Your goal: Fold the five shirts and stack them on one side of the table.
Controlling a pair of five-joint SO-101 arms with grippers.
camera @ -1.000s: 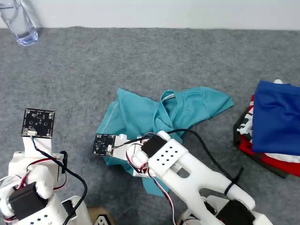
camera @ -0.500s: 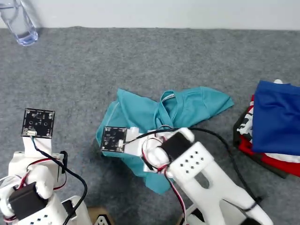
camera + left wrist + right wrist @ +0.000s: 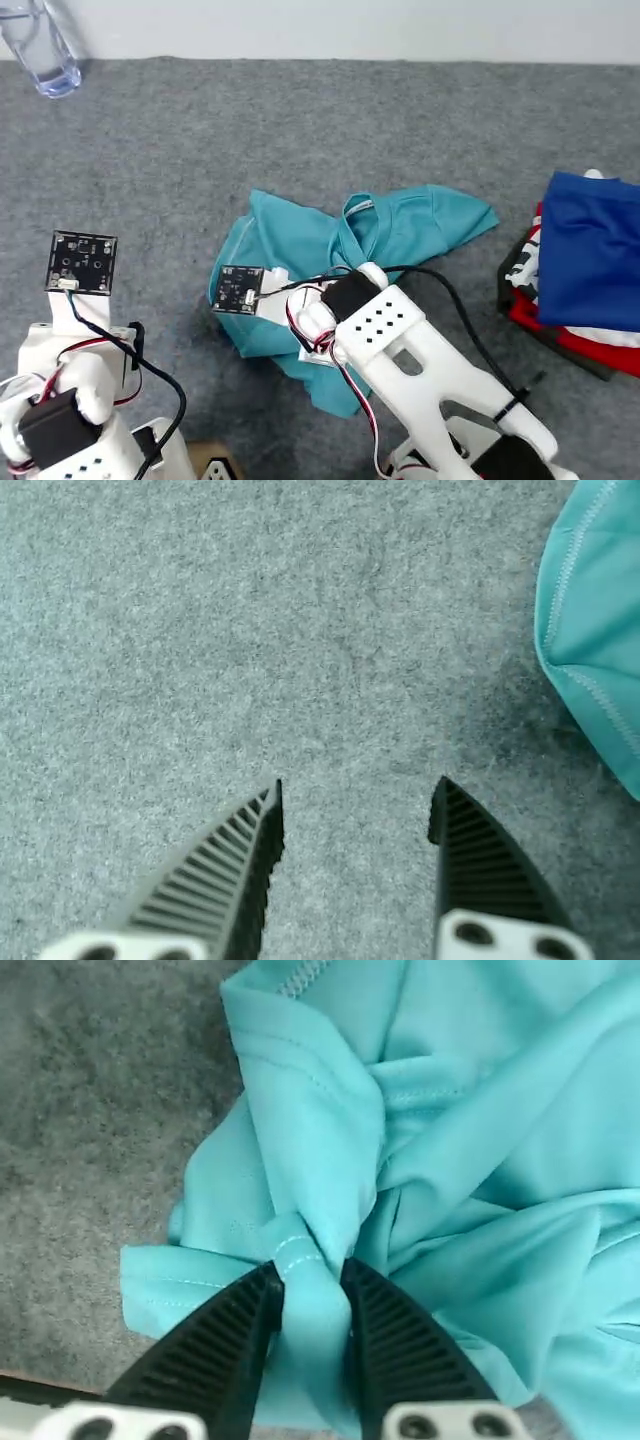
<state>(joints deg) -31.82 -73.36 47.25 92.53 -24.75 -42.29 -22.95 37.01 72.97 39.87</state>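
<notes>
Teal shirt (image 3: pixel 400 232) is lying crumpled near the middle of the grey worktop (image 3: pixel 300 130), collar facing up and one sleeve pointing toward the stack of folded shirts (image 3: pixel 560 300). That stack is sitting at the worktop's right edge in the high view, well apart from the teal shirt, with a blue shirt (image 3: pixel 590 265) lying on top. Right arm (image 3: pixel 400 345) is reaching over the shirt's near edge. Right claw (image 3: pixel 310 1290) is pinching a bunched fold of the teal shirt (image 3: pixel 450 1110), both fingers pressing on the fabric with a stitched hem showing between them. Left arm (image 3: pixel 70 400) is sitting at the near-left corner. Left claw (image 3: pixel 355 830) is hanging spread apart over bare worktop, gripping nothing, with the shirt's hemmed edge (image 3: pixel 590 630) lying off to one side. A clear container (image 3: pixel 40 50) is standing at the far-left corner.
</notes>
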